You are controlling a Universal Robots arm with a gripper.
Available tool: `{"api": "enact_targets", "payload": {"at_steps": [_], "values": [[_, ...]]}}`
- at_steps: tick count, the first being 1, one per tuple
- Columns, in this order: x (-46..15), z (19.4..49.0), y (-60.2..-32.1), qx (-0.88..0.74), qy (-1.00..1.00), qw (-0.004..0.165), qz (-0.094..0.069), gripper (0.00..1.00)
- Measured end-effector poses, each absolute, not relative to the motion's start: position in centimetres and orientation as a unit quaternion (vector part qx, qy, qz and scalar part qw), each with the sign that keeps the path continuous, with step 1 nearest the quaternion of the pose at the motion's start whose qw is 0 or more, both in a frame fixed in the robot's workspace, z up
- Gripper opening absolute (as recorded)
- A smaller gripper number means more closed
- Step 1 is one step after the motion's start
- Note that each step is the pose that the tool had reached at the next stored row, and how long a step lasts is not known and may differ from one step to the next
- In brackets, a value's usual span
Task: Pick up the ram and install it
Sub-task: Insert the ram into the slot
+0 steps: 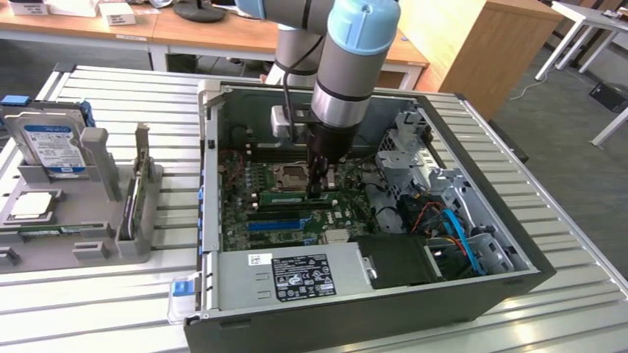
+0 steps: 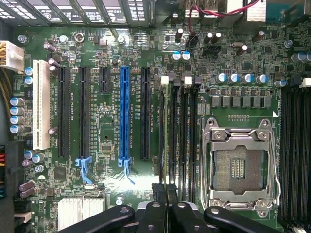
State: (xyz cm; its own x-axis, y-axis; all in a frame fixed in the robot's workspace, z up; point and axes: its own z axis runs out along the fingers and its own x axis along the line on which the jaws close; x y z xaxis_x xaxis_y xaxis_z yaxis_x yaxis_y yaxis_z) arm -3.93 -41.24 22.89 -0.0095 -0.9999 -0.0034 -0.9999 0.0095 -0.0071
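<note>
Ram sits pinched edge-up in the gripper's near-closed fingers, down at the black slots beside the socket. We judge it wants a square, even press along its length. Slots and socket crowd it; the case leaves room only upward.

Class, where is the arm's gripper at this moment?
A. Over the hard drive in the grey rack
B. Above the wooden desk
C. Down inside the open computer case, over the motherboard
C: the gripper reaches down into the computer case, close beside the CPU socket.
</note>
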Motion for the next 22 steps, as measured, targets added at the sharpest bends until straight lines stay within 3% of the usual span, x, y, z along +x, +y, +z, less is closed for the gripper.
{"api": "enact_targets", "payload": {"at_steps": [20,22], "values": [[-3.93,22.37,-41.25,-0.704,0.71,0.004,-0.001,0.12],[-3.93,22.37,-41.25,-0.704,0.71,0.004,-0.001,0.18]]}}
